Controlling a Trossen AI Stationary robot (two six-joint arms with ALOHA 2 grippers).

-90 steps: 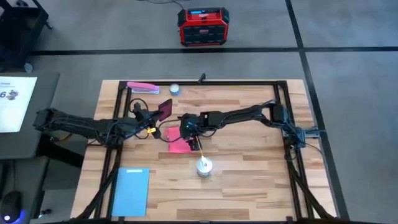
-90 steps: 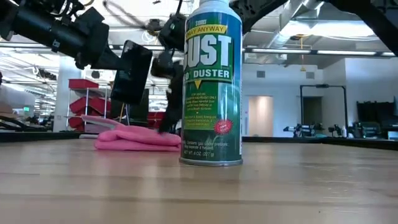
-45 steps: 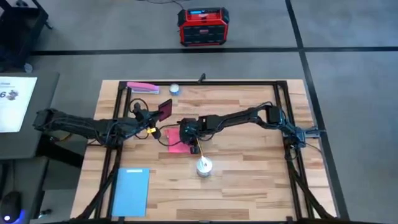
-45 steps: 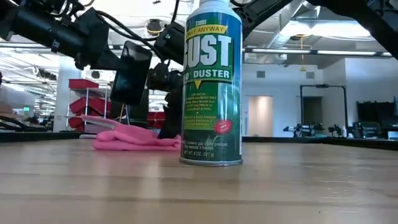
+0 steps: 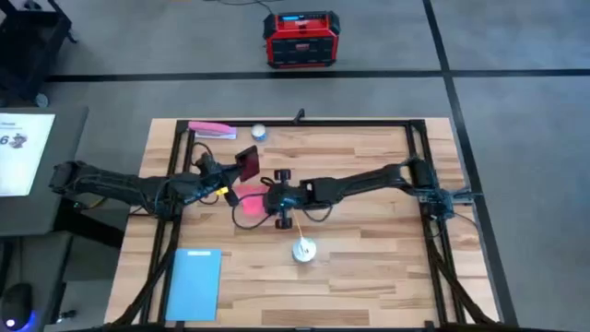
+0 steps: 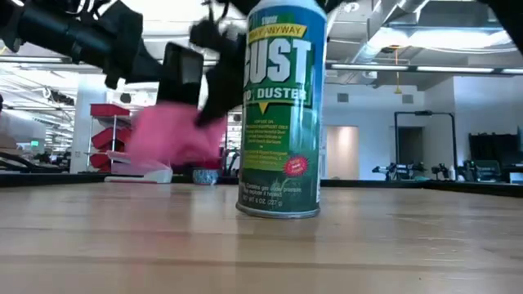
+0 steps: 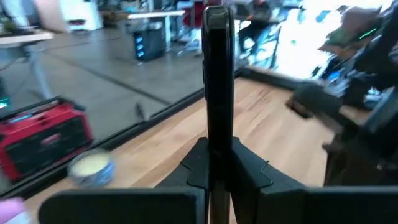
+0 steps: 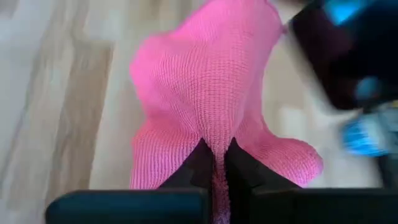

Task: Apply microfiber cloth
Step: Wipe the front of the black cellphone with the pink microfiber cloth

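Lifted off the table since a second ago, the microfiber cloth [image 8: 211,93] now hangs pinched in the right gripper [image 5: 267,202], fingers clamped together on it. Just left, the left gripper [image 5: 234,171] grips a black phone [image 7: 218,81] upright, with the duster can [image 6: 282,106] standing nearer.

You see two dark, jointed arms draped with black cables: left arm [image 5: 120,187] carries a yellow tag by its wrist; right arm [image 5: 369,182] is matt black throughout.
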